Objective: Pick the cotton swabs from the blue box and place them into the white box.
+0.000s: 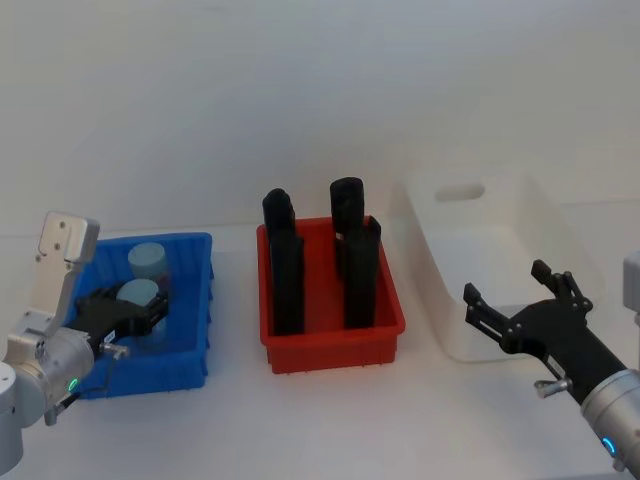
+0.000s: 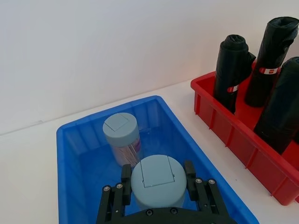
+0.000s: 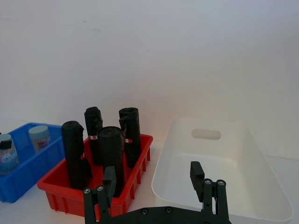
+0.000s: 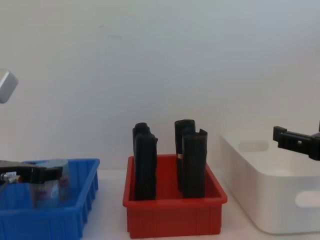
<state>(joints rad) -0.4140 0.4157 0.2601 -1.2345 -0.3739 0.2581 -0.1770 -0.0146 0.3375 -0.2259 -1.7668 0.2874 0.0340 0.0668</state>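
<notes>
Left end effector (image 1: 128,318) clasps one cotton swab tub (image 2: 156,184) inside the blue box (image 2: 74,154); right end effector (image 1: 505,281) hangs wide open, seemingly above the near edge of the white box (image 1: 470,200).

A robotics test bench, seen through the cameras of the rig I drive from a distance. A plain white tabletop (image 1: 330,430) runs back to a blank white wall (image 1: 320,80) at 12 o'clock. Three open plastic bins stand on it in a tidy row, laid out like a staged trial. The blue box (image 1: 195,300) is at 10 o'clock, a red bin (image 1: 330,355) of upright black rolls (image 1: 287,280) at 12 o'clock, and the white box (image 1: 480,270) at 2 o'clock. Two matching tubs of cotton swabs (image 1: 148,262) stand in the blue box. My left gripper (image 1: 135,312) clasps one; my right gripper (image 1: 505,282), fingers spread, hangs at the white box.
</notes>
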